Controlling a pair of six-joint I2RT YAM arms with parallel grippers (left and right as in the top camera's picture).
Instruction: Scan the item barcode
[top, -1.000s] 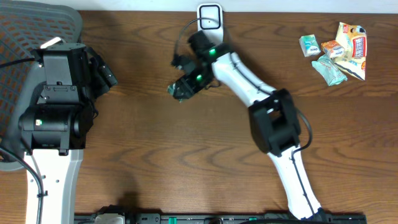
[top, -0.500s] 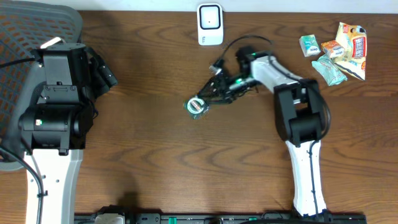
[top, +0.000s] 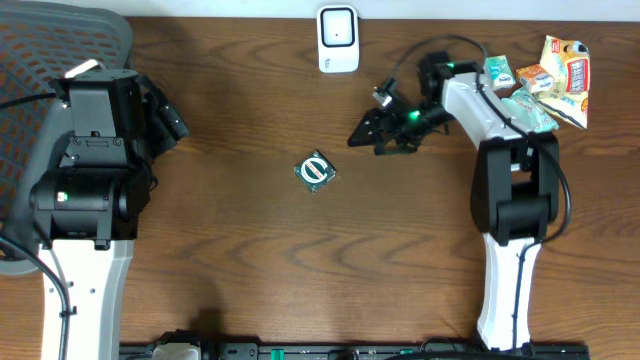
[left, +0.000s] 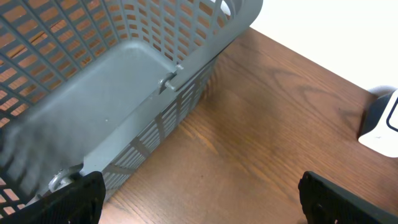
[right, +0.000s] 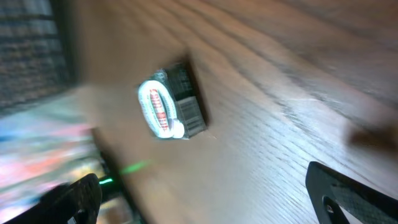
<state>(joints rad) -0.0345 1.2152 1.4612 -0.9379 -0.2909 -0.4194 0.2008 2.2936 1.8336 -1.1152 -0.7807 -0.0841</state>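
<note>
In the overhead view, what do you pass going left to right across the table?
left arm → small green item → right gripper → pile of snack packets. The scanner overlaps the item's column, so it is left out.

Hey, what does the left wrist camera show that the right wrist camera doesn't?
Only the left wrist view: the grey mesh basket and, at the right edge, part of the white scanner. Only the right wrist view: the small packet lying on the wood, blurred, clear of the fingers. Both: the wooden table and an open, empty gripper, the left gripper in one, the right gripper in the other.
</note>
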